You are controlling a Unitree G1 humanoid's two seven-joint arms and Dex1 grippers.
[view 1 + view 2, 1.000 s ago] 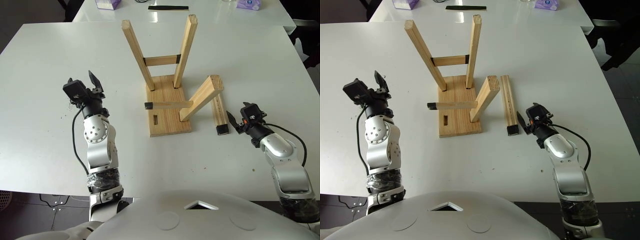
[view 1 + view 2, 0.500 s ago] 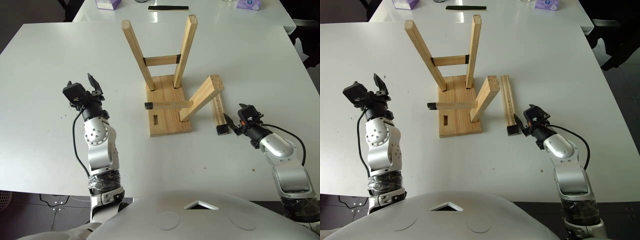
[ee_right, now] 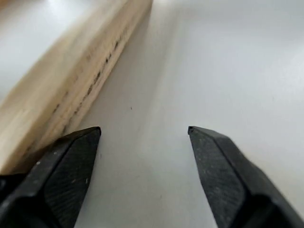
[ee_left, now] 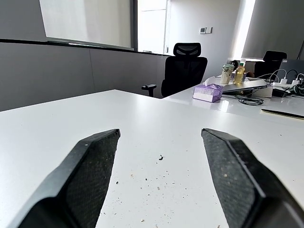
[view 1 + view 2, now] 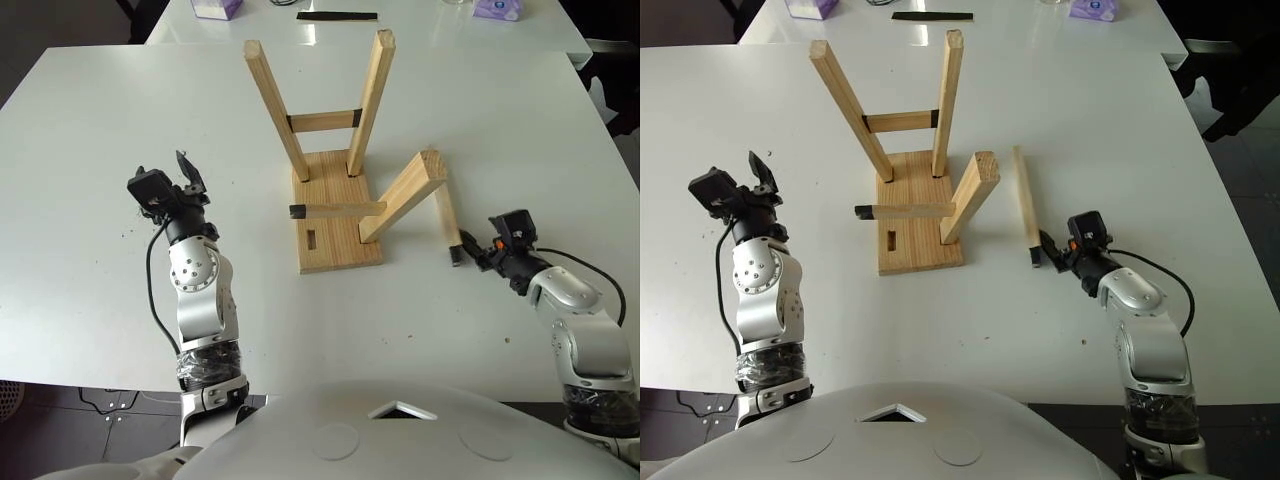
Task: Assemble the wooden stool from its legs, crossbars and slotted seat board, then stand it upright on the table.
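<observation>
You have the seat board [image 5: 338,252] lying flat on the table [image 5: 100,120], about mid-width. Two legs stand on its far end: the left leg [image 5: 275,110] tilts leftward, the right leg [image 5: 367,100] is near upright, and a crossbar [image 5: 322,121] sits between them. A third leg [image 5: 403,195] leans rightward from the board's right side, and a second crossbar [image 5: 335,210] runs left from it above the board. The loose leg [image 5: 447,215] lies on the table just right of the third leg, its near end beside the right gripper [image 5: 470,250]. The left gripper [image 5: 165,178] sits well left of the board. On the second table [image 5: 420,25] behind are two tissue boxes [image 5: 216,8] and a flat strip [image 5: 337,15].
</observation>
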